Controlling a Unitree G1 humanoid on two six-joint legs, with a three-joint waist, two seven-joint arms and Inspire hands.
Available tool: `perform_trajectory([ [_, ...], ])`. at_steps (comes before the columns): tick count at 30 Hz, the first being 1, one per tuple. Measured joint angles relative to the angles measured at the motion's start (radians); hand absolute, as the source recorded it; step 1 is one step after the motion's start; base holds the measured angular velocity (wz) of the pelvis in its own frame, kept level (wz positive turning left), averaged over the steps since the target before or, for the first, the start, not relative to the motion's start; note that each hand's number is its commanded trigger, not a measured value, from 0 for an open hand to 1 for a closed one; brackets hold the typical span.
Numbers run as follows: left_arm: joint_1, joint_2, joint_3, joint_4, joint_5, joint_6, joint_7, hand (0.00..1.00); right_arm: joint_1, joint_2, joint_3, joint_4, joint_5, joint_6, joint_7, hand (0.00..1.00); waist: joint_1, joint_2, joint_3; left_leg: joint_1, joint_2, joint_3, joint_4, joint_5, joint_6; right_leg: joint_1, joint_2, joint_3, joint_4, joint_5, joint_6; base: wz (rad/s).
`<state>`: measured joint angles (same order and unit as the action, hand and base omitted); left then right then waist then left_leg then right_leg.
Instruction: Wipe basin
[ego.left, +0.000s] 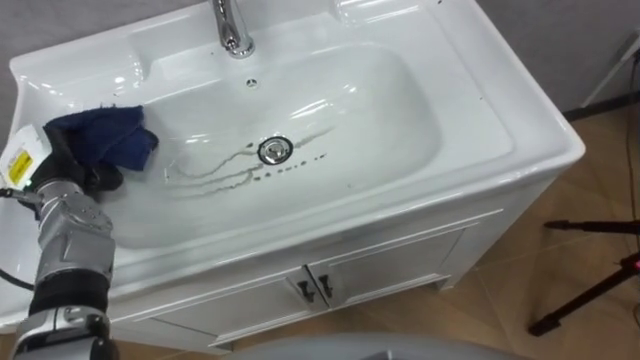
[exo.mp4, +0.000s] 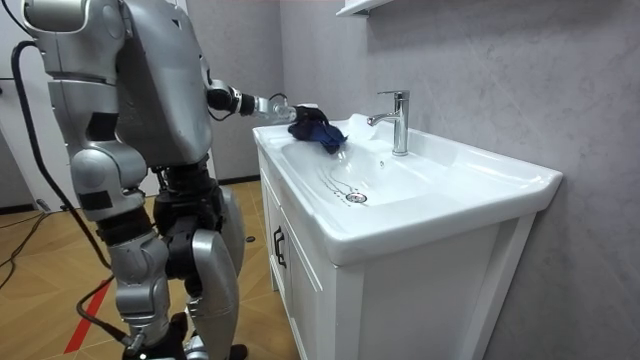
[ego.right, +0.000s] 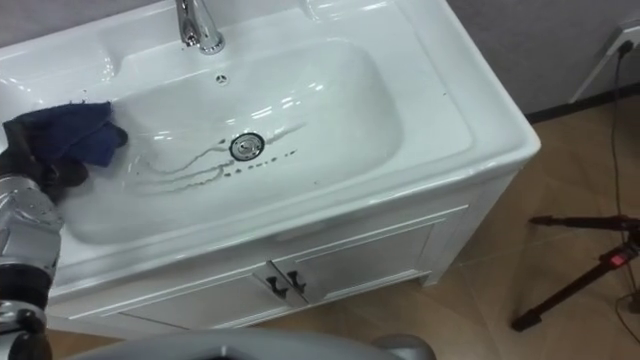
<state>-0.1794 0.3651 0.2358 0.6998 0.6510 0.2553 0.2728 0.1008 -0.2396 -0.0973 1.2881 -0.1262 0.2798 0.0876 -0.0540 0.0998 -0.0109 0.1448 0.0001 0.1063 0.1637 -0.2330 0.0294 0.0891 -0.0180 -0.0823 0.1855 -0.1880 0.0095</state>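
Observation:
A white basin (ego.left: 470, 90) sits in a white vanity, with a chrome drain (ego.left: 274, 150) at the bowl's bottom and thin grey streaks (ego.left: 215, 172) running left from it. A dark blue cloth (ego.left: 105, 135) lies bunched on the bowl's left slope, and my left hand (ego.left: 75, 165) is curled round its near edge. In the right eye view the same cloth (ego.right: 70, 135) and hand (ego.right: 35, 165) show at the far left. From the room view I stand at the basin's front, left arm stretched out to the cloth (exo.mp4: 318, 127).
A chrome tap (ego.left: 232, 25) rises at the basin's back rim. Two cabinet doors with dark handles (ego.left: 313, 288) close the vanity front. A black tripod's legs (ego.left: 590, 290) spread on the wooden floor at right. A grey wall stands behind.

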Motion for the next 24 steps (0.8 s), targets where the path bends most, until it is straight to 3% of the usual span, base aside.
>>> perform_trajectory([
  [2,-0.018,0.02,0.006,0.039,-0.001,0.0,-0.004,1.0,0.0,-0.001,-0.004,0.0,-0.002,-0.002,0.0,0.0,0.002,0.0,0.0,0.001,0.0,0.0,-0.001,0.0,0.0,0.002,0.0,0.0,0.0,0.0,0.0,0.0],
  [8,-0.031,0.024,0.019,0.068,-0.008,-0.001,-0.008,1.0,0.0,-0.001,-0.003,-0.001,-0.004,-0.023,0.0,0.0,0.004,0.002,0.0007,0.007,0.001,0.003,-0.004,0.0,0.0,0.013,0.001,0.001,-0.003,-0.004,-0.003,0.0],
  [19,-0.034,0.02,0.018,0.076,-0.03,-0.003,0.03,1.0,-0.012,-0.001,-0.002,0.01,0.002,-0.04,-0.021,0.0,0.0,0.002,0.0017,0.007,0.002,-0.001,-0.004,0.0,0.0,0.014,0.001,0.0,-0.001,-0.005,-0.005,0.0],
  [24,-0.024,0.012,0.015,0.043,-0.031,0.001,0.064,1.0,-0.01,0.005,-0.001,0.008,0.006,-0.04,-0.041,0.0,-0.011,-0.005,0.0075,0.001,0.001,-0.014,-0.003,0.0,-0.001,0.015,0.002,-0.002,-0.015,-0.006,-0.004,0.08],
])
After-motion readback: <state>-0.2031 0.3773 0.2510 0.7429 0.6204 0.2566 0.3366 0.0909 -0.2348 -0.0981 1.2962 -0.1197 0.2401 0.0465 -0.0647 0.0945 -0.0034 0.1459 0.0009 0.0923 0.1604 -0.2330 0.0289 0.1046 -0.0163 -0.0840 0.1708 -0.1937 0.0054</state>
